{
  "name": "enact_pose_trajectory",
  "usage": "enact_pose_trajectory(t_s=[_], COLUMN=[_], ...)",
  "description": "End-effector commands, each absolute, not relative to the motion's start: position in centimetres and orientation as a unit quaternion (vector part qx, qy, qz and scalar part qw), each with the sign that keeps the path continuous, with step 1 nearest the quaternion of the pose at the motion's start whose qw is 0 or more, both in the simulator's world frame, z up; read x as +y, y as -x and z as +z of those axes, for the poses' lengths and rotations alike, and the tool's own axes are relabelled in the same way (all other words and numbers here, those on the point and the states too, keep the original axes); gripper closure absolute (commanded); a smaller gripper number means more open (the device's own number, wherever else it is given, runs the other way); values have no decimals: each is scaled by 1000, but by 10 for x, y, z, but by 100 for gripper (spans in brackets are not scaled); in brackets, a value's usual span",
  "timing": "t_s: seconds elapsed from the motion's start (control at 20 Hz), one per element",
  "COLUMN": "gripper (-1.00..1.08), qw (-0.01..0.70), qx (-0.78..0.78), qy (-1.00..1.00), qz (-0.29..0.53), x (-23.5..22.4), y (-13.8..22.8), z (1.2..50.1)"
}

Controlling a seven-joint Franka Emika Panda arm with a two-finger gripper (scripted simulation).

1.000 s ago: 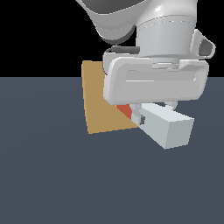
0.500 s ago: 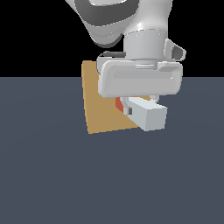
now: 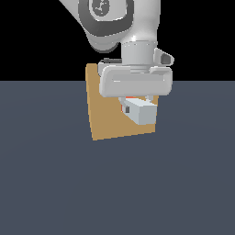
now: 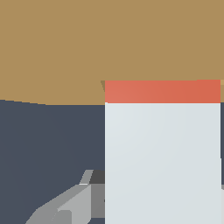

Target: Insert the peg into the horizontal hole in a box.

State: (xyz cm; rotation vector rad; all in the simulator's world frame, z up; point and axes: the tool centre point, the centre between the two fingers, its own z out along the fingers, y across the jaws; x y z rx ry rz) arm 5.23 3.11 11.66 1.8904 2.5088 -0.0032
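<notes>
The white two-fingered end effector [image 3: 136,102] is clamped on the long pale grey-white square bar with the short red-orange tip, the peg [image 3: 141,111], held level with its red end partly inside the plain tan-orange block, the box [image 3: 108,114]. In the wrist view the peg's red end [image 4: 162,91] runs into the hole in the box's face, with a thin darker edge showing beside it that may be the rim of the square hole; the hole itself is hidden behind the peg in both views, so how far the tip has entered cannot be told.

Risks, as judged:
- Misalignment. The hole is only slightly wider than the peg, by the task's terms. A small sideways or vertical offset, or a slight twist of the square section against the square opening, would jam the peg in the hole.
- Pushing on against a jam could shove the box backward or tip it, since nothing is seen bracing it.
- The peg could slip within the fingers under axial load, as the grip is taken toward its rear half and the far end overhangs toward the camera.
- The end effector body stands close in front of the box; advancing too far could bring it against the box's face.

Surface: a flat, uniform dark slate-blue counter [image 3: 55,183] carries the box. Room: beyond the counter only plain black background [image 3: 36,36] shows.
</notes>
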Motion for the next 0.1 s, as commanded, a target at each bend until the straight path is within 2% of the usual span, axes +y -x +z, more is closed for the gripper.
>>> enact_pose_trajectory(t_s=[0.0, 0.05], gripper=[108, 108], qw=[2, 2], qx=[799, 799], qy=[-601, -601], qz=[1, 1], x=[39, 39], y=[-53, -53], z=[120, 120])
